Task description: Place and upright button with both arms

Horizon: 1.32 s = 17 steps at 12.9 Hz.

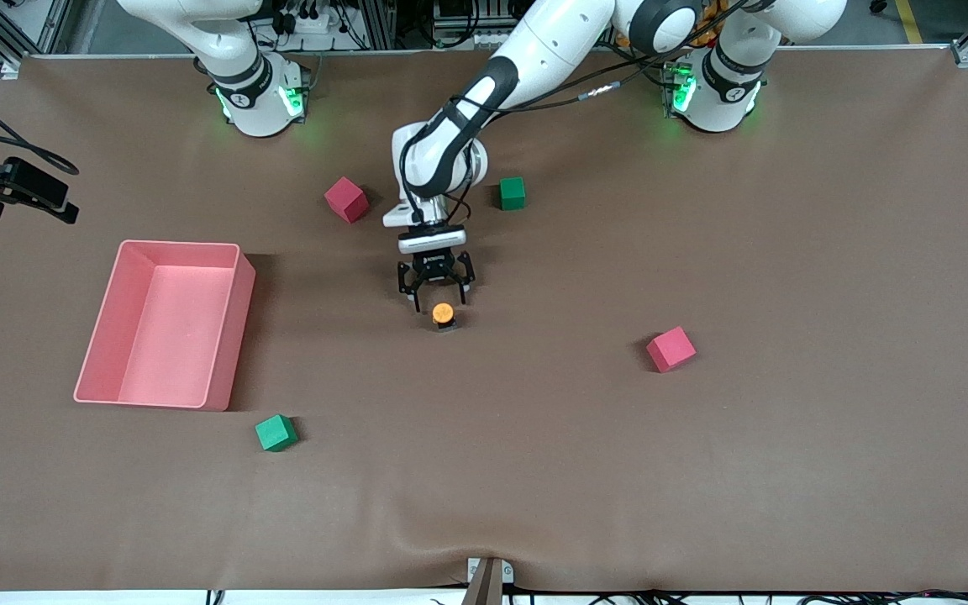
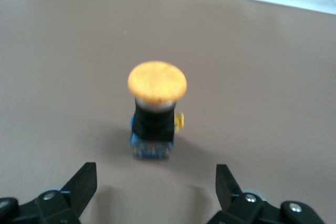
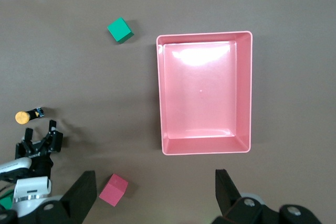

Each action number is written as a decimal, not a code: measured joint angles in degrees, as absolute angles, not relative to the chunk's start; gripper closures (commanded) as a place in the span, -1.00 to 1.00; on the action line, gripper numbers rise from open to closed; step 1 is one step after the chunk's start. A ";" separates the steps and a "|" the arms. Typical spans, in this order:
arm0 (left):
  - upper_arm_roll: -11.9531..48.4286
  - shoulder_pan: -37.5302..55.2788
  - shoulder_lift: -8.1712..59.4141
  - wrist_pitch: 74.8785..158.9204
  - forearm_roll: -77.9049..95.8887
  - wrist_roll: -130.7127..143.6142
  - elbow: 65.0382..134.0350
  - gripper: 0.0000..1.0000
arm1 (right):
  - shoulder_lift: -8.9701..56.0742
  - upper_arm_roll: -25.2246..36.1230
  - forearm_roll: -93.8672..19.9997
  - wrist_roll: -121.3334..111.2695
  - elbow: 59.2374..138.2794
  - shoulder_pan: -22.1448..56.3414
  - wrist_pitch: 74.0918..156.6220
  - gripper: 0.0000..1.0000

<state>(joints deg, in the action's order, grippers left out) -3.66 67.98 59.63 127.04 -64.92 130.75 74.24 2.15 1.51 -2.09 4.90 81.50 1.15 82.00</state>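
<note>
The button (image 1: pixel 443 316) stands upright on the brown table (image 1: pixel 786 252) near its middle, orange cap up, free of any grip. The pink bin (image 1: pixel 166 324) lies toward the right arm's end. The left gripper (image 1: pixel 436 286) is just beside the button, fingers (image 2: pixel 81 184) spread wide, empty. The right gripper (image 3: pixel 152 195) hangs over the bin, open, empty.

A pink tray (image 1: pixel 228 336) sits on the brown bench (image 1: pixel 786 470) toward the right arm's end. Two pink cubes (image 1: pixel 346 199) (image 1: pixel 670 349) and two green cubes (image 1: pixel 512 192) (image 1: pixel 276 433) lie scattered, well apart.
</note>
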 measured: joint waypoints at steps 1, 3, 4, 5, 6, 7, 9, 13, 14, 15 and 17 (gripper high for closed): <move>-2.15 68.01 58.63 125.34 -60.88 130.76 73.84 -1.00 | 2.15 1.50 -2.09 4.90 81.50 1.15 82.00 -1.00; 0.14 68.17 55.30 121.65 -49.27 128.59 73.24 -1.00 | 2.15 1.44 -2.09 4.87 81.51 1.16 82.03 -1.00; 0.48 68.29 53.03 119.49 -41.44 125.07 72.99 -1.00 | 2.15 1.37 -2.08 4.82 81.51 1.16 82.18 -1.00; 0.47 68.26 50.63 117.57 -34.31 121.82 72.69 -1.00 | 2.15 1.33 -2.04 4.80 81.51 1.16 82.24 -1.00; 0.42 68.07 47.96 115.38 -28.40 118.58 72.41 -1.00 | 2.15 1.33 -1.93 4.78 81.51 1.16 82.26 -1.00; 0.39 67.73 45.12 112.84 -23.93 115.42 72.29 -1.00 | 2.15 1.34 -1.67 4.76 81.51 1.16 82.26 -1.00; 0.21 66.28 39.14 106.95 -17.77 109.32 72.08 -1.00 | 2.15 1.34 -1.18 4.72 81.52 1.16 82.28 -1.00; -0.03 58.21 28.19 94.21 -12.36 93.01 72.05 -1.00 | 2.16 1.33 -0.89 4.68 81.57 1.16 82.29 -1.00; -0.10 55.18 25.62 92.83 -11.19 88.84 72.04 -1.00 | 2.18 1.33 -0.80 4.67 81.64 1.16 82.29 -1.00; -0.14 51.98 23.16 92.33 -9.65 84.11 72.04 -1.00 | 2.21 1.34 -0.52 4.67 81.71 1.16 82.29 -1.00; -0.21 45.01 18.45 90.80 -7.01 72.58 72.09 -1.00 | 2.25 1.35 0.17 4.67 81.81 1.16 82.29 -1.00</move>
